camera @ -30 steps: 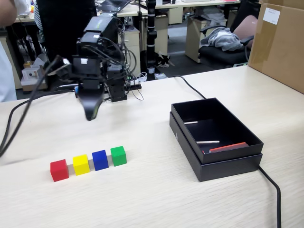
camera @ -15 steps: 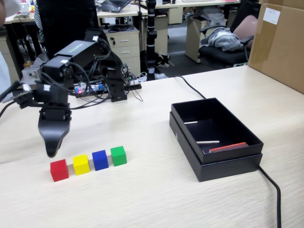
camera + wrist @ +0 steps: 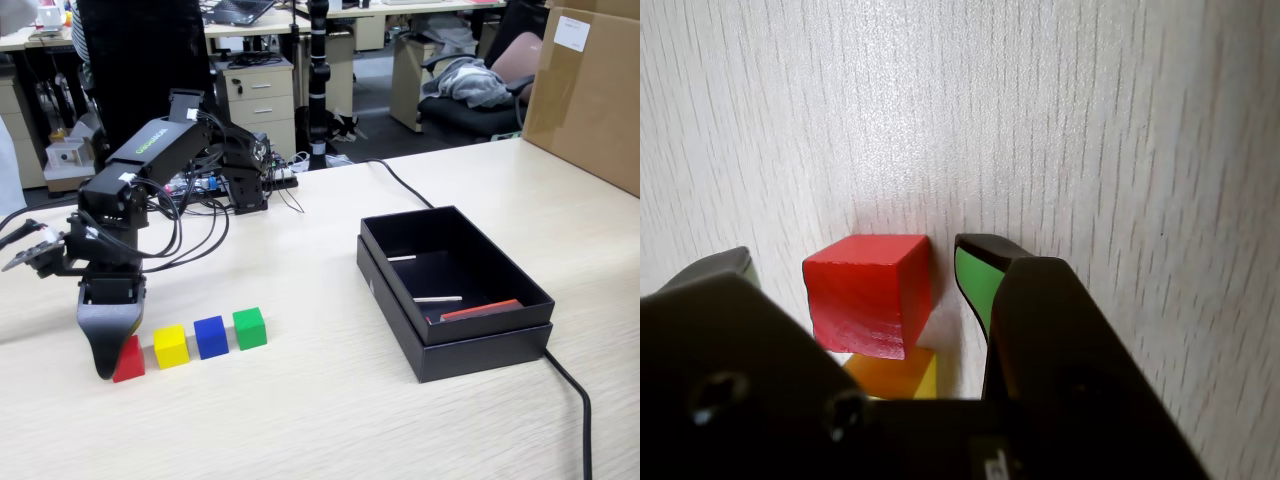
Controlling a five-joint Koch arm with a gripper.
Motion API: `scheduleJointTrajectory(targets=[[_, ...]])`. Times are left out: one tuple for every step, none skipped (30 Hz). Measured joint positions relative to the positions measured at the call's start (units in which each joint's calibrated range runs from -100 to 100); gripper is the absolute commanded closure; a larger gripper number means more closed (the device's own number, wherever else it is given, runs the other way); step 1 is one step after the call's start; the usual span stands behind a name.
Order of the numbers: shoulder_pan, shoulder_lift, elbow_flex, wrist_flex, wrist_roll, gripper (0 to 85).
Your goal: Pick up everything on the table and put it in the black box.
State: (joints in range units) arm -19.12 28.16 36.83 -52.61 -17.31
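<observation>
Holding thin strips | black box (image 3: 470,330) | hand (image 3: 855,270) straddles red cube (image 3: 868,293)

The black plastic gripper (image 3: 108,365) covers the left half of the small matte red cube (image 3: 131,360) in the fixed view. In the wrist view, only a corner of the small matte yellow cube (image 3: 902,376) shows.

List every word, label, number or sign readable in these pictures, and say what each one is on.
None can be read.
Green lettering on the arm's upper link: too blurred to read.
White label on the brown carton: no legible print.
The red cube, yellow cube, blue cube, green cube and black box carry no visible markings.
</observation>
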Motion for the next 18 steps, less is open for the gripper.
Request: scheduleJointTrajectory(targets=[[0.0, 0.1, 0.1, -0.1, 0.0, 54.1], [0.0, 0.4, 0.7, -0.1, 0.0, 58.0], [0.0, 0.9, 1.4, 0.0, 0.0, 60.6], [0.1, 1.3, 1.6, -0.1, 0.0, 64.2], [0.2, 1.6, 1.6, 0.0, 0.0, 68.1], [0.2, 1.7, 1.7, 0.0, 0.0, 71.4], [0.3, 1.7, 1.7, 0.0, 0.0, 74.1], [0.3, 1.7, 1.7, 0.0, 0.0, 75.1], [0.3, 1.7, 1.8, 0.0, 0.0, 75.0], [0.3, 1.7, 1.9, 0.0, 0.0, 75.1], [0.3, 1.7, 1.9, 0.0, 0.0, 75.1], [0.3, 1.7, 1.9, 0.0, 0.0, 75.1], [0.3, 1.7, 1.9, 0.0, 0.0, 75.1], [0.2, 1.6, 1.9, 0.0, 0.0, 75.1], [0.1, 1.3, 1.9, 0.0, 0.0, 75.1], [0.0, 0.5, 1.7, 0.0, 0.0, 75.1], [-0.2, -0.9, 0.3, 0.1, -0.1, 75.1], [-0.3, -4.0, -2.6, 0.0, 0.0, 75.1]])
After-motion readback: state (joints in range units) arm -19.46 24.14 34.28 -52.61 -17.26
